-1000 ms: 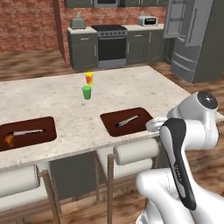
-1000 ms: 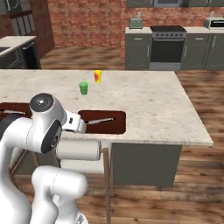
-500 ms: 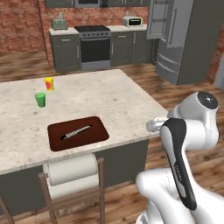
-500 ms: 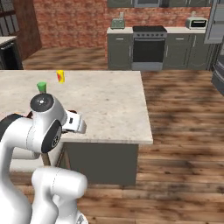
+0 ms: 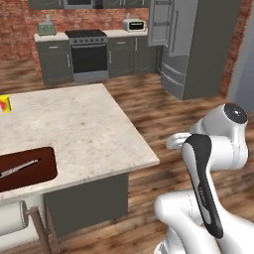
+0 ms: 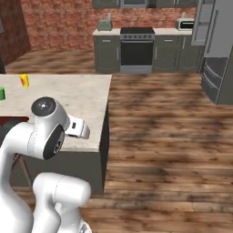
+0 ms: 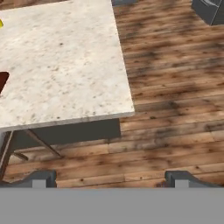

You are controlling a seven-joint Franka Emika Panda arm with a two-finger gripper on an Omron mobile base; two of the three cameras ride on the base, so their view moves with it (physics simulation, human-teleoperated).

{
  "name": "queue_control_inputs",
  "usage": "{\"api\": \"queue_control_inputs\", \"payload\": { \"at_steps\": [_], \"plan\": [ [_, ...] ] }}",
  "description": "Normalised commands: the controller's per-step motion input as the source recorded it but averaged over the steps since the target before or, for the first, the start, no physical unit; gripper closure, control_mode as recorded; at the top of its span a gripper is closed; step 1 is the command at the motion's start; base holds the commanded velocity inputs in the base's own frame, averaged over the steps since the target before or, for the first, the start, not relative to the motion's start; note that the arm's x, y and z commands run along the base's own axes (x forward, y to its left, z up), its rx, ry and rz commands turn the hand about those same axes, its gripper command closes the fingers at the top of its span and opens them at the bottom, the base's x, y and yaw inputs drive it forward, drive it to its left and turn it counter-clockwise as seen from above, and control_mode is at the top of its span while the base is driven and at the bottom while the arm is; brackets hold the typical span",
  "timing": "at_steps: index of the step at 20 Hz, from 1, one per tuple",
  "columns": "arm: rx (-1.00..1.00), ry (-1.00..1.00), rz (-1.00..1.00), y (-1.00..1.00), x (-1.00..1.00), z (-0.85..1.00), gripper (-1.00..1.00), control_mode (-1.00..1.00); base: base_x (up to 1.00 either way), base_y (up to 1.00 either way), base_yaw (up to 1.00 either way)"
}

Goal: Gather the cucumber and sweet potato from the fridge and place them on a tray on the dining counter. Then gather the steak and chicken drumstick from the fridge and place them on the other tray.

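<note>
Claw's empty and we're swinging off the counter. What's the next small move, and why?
Probably keep driving toward the fridge. The claw is open and holds nothing, a tray on the counter carries none of the food, and the fridge stands across the wood floor, out of the arm's reach.

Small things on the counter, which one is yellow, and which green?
The yellow item sits farther back on the dining counter; the green one stands nearer the robot, at the picture's left edge.
</note>
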Motion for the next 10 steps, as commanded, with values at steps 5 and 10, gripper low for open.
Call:
{"api": "queue_control_inputs", "payload": {
  "at_steps": [5, 10],
  "plan": [
    [0.0, 0.0, 0.0, 0.0, 0.0, 0.0, -1.0, 1.0, 0.51, -0.99, -0.02],
    [0.0, 0.0, 0.0, 0.0, 0.0, 0.0, -1.0, 1.0, 0.55, -0.93, -0.01]
  ]
}}
